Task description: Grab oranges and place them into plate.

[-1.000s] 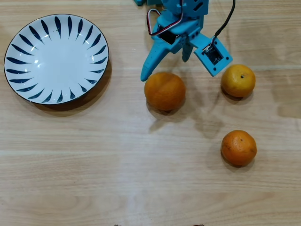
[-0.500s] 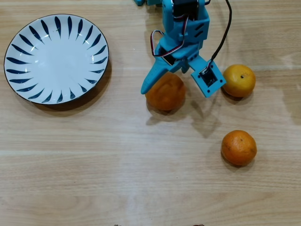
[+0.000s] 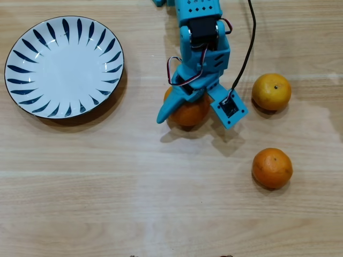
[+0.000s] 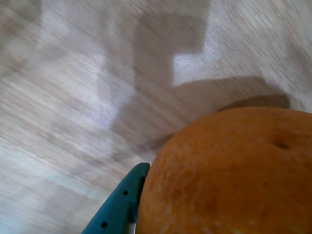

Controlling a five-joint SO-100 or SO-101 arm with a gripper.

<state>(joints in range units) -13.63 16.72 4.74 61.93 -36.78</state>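
Note:
In the overhead view my blue gripper (image 3: 195, 118) stands open, its jaws straddling the larger deep orange (image 3: 191, 114), which the arm partly covers. The left finger (image 3: 162, 116) lies against that orange's side; the right one stands a little apart from it. In the wrist view the same orange (image 4: 229, 170) fills the lower right, with one teal finger (image 4: 119, 207) right beside it. A smaller yellow-orange fruit with a dark stem dot (image 3: 271, 91) rests at the right, and a smaller deep orange (image 3: 272, 168) lies below it. The white plate with blue strokes (image 3: 21, 56) sits empty at the upper left.
Everything rests on a light wooden tabletop (image 3: 134, 193). A black cable (image 3: 247, 48) runs from the arm toward the top edge of the overhead view. Bare wood separates the plate from the oranges.
The arm has travelled down the overhead view, from behind the large orange to over it. Its open jaws now flank the fruit. No orange has moved.

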